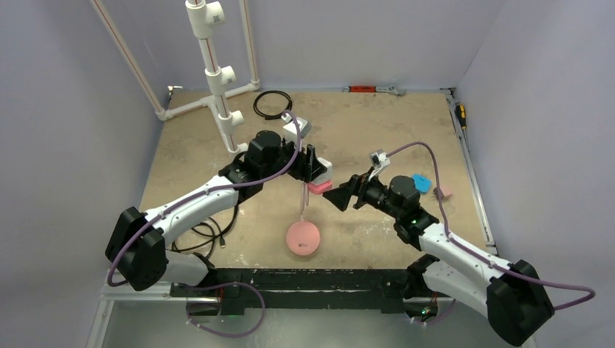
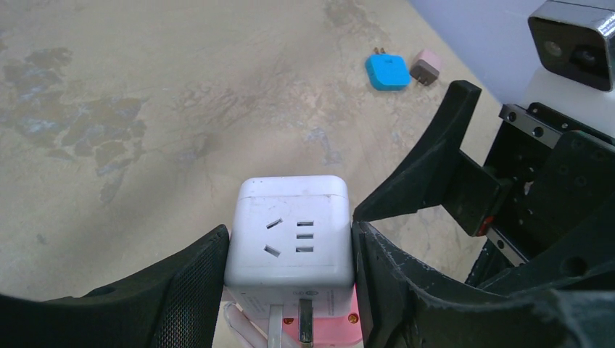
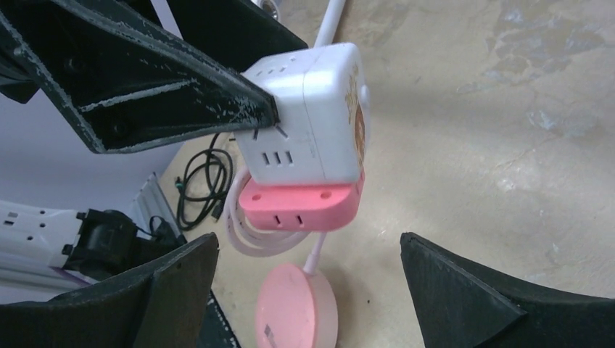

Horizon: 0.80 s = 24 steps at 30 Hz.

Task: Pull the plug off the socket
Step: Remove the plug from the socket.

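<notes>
Above the middle of the table (image 1: 406, 123), I am holding the white socket (image 2: 290, 232) in my left end effector (image 2: 289, 243), the pink plug (image 3: 301, 206) sticking out beneath it. My right end effector (image 3: 308, 245) is hovering wide open nearby; closing low risks pinching the cable (image 1: 302, 205) and twisting the socket loose.

light: bright, even; shadows: soft; focus: wrist views slightly soft

Pale lavender walls (image 1: 348, 36) enclose a stained beige tabletop (image 1: 377, 130) on three sides.
</notes>
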Motion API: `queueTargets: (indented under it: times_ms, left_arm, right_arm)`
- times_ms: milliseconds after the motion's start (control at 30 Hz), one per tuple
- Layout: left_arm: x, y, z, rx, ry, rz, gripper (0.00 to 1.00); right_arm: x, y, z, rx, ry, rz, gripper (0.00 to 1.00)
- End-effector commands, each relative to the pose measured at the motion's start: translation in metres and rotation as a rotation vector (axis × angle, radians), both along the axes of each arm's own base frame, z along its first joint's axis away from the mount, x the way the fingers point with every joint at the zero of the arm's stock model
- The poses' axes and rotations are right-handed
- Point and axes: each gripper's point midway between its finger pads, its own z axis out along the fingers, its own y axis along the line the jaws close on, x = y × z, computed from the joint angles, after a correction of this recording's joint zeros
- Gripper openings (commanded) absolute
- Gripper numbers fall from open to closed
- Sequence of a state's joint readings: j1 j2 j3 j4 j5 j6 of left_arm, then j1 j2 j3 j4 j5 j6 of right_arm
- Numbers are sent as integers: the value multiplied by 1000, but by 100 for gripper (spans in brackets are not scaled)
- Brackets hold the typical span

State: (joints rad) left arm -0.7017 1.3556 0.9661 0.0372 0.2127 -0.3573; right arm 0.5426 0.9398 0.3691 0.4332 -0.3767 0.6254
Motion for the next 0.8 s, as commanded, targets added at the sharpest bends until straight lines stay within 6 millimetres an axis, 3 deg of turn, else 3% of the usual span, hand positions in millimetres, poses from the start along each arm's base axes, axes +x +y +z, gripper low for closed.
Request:
queueTargets:
  times_ms: [0,233,400,767]
  left_arm:
    - [-9,-20,39,-137,-64,-106,0]
    - [-10,-20,43,-142,-78,-112,0]
    - [-7,-14,48,-145,-95,-72,0]
    - [-2,-3,56,-144,-122,-5,0]
  right_arm:
    - [24,-3,32,-11,-167,-125,98]
    - [26,5,33,85,-106,-165,95]
    - [27,13,9,42,-38,-151,94]
    - [2,18,-47,7,78,-116,92]
